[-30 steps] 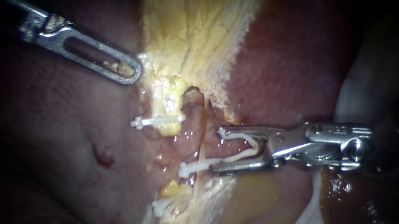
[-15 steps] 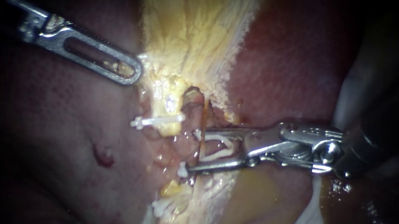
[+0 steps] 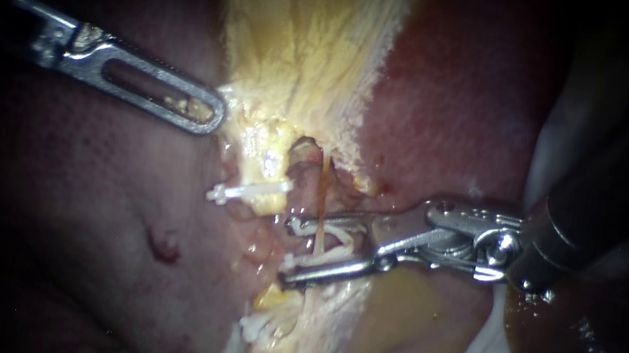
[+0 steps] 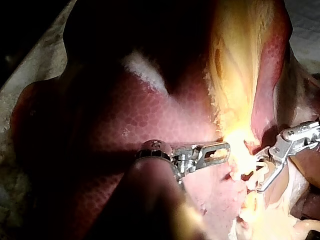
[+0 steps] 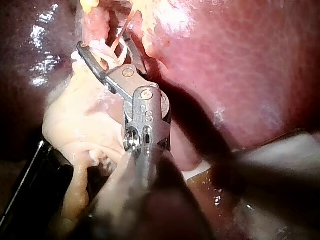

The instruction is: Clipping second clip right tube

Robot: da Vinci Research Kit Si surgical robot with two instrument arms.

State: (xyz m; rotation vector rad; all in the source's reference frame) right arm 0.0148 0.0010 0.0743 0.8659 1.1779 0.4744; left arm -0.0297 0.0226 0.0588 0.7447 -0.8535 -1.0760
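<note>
The right tube (image 3: 322, 193) is a thin orange strand running down from the yellow gallbladder tissue (image 3: 305, 55). My right instrument (image 3: 288, 250) comes in from the right with its jaws apart, carrying a white clip (image 3: 335, 239) whose legs straddle this tube. A second white clip (image 3: 289, 262) sits on the same tube just beside the lower jaw. A third white clip (image 3: 248, 191) lies across the left tube. My left instrument (image 3: 210, 112) has its windowed jaws lying together on the gallbladder's edge. In the right wrist view the clip (image 5: 106, 56) sits between the jaws (image 5: 100, 47).
Dark red liver (image 3: 88, 197) surrounds the site, with a small red nick (image 3: 162, 246) at lower left. Pale fatty tissue (image 3: 408, 324) lies under my right instrument. A whitish knot (image 3: 257, 326) lies lower on the yellow strand. In the left wrist view my right instrument (image 4: 272, 165) is ahead of the left jaws (image 4: 217, 150).
My right instrument has slid to the left, so the clip in its jaws now spans the right tube. The jaws stand closer together. The left instrument has not moved.
</note>
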